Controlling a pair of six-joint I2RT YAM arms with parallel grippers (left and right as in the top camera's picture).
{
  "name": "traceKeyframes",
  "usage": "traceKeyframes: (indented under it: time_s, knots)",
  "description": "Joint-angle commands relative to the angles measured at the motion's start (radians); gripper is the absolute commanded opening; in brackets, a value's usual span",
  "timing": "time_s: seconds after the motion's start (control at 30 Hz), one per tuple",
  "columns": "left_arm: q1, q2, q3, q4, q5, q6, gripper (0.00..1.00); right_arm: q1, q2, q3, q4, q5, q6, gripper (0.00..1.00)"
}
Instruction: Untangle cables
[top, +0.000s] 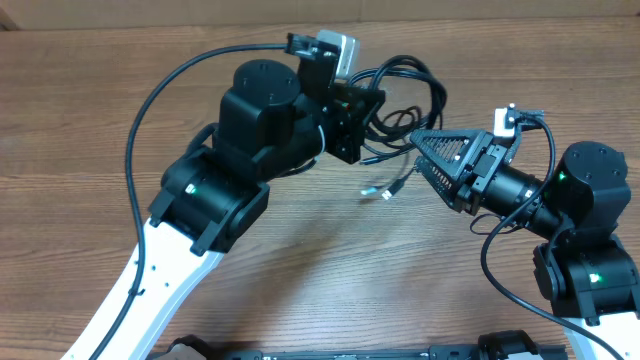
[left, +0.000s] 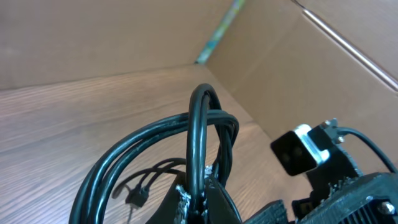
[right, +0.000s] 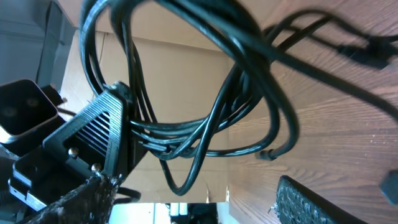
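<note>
on brown wood-grain table (top: 300, 285) beside cardboard wall (left: 298, 74): left gripper (left: 200, 199) tight on cables (left: 198, 143), right gripper (top: 418, 157) spread

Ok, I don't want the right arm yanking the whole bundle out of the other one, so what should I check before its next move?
1. Left gripper shut on the cables: ok, one loop is pinched between its fingers.
2. Right gripper open: ok, jaws stand apart.
3. Right gripper clear of the cables: cannot tell; in the right wrist view strands pass between its fingers, contact unclear.
4. Plug tips located: ok, they hang in the air between the arms.
5. Cables separated: not ok, the strands hang looped together.
</note>
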Motion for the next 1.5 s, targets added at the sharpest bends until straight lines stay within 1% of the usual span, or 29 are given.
traceKeyframes:
  time_s: [0.0, 0.17, 0.53, 0.73, 0.87, 0.97, 1.17, 1.33, 1.47]
  knots:
    - [-0.003, 0.018, 0.023, 0.029, 0.083, 0.023, 0.04, -0.003, -0.003, 0.000, 0.007, -0.005, 0.019, 0.80]
    - [-0.003, 0.023, 0.023, 0.037, 0.100, 0.023, 0.04, -0.003, -0.003, 0.000, 0.016, 0.003, 0.019, 0.72]
    - [-0.019, 0.023, 0.023, 0.097, 0.240, 0.024, 0.04, -0.003, -0.003, 0.000, 0.023, 0.045, 0.023, 0.64]
    - [-0.029, 0.023, 0.023, 0.095, 0.245, 0.035, 0.04, -0.003, -0.003, 0.000, 0.023, 0.053, 0.023, 0.52]
    - [-0.029, 0.023, 0.023, 0.081, 0.261, 0.037, 0.04, -0.003, -0.003, 0.000, 0.023, 0.063, 0.023, 0.41]
    - [-0.028, 0.023, 0.023, 0.060, 0.254, 0.039, 0.04, -0.003, -0.003, 0.000, 0.022, 0.063, 0.023, 0.34]
    - [-0.029, 0.023, 0.023, 0.053, 0.258, 0.039, 0.04, -0.003, -0.003, 0.000, 0.022, 0.071, 0.023, 0.29]
    - [-0.027, 0.023, 0.023, 0.046, 0.241, 0.039, 0.04, -0.003, -0.003, 0.000, 0.021, 0.070, 0.023, 0.28]
    - [-0.027, 0.023, 0.023, 0.043, 0.200, 0.039, 0.04, -0.003, -0.003, 0.000, 0.021, 0.070, 0.022, 0.28]
